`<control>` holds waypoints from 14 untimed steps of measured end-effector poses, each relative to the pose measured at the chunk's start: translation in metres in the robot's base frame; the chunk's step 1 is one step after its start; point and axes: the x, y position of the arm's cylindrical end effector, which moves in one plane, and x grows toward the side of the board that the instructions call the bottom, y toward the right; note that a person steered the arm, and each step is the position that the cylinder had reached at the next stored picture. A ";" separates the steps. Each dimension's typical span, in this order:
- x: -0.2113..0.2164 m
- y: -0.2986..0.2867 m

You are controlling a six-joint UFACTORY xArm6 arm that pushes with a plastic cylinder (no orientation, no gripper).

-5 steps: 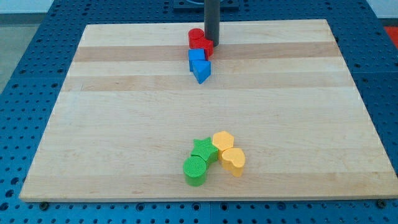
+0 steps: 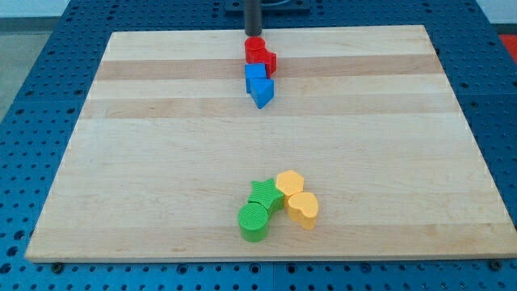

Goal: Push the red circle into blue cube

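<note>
The red circle (image 2: 254, 48) sits near the top edge of the wooden board (image 2: 161, 145), touching a second red block (image 2: 267, 60) at its lower right. The blue cube (image 2: 255, 73) lies just below the red blocks, touching them, with a blue triangular block (image 2: 262, 92) against its lower side. My tip (image 2: 254, 35) stands at the board's top edge, right behind the red circle, at or almost at its far side.
Near the view's bottom centre is a cluster: a green star (image 2: 265, 194), a green cylinder (image 2: 253, 221), a yellow hexagon (image 2: 289, 183) and a yellow heart (image 2: 304, 208). A blue perforated table (image 2: 32, 89) surrounds the board.
My tip moved from beside the red blocks on their right, up and left to behind the red circle. The blocks have not visibly moved.
</note>
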 end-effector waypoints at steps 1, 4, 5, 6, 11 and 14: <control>0.001 -0.001; 0.054 0.000; 0.071 0.009; 0.071 0.009; 0.072 0.017; 0.058 0.084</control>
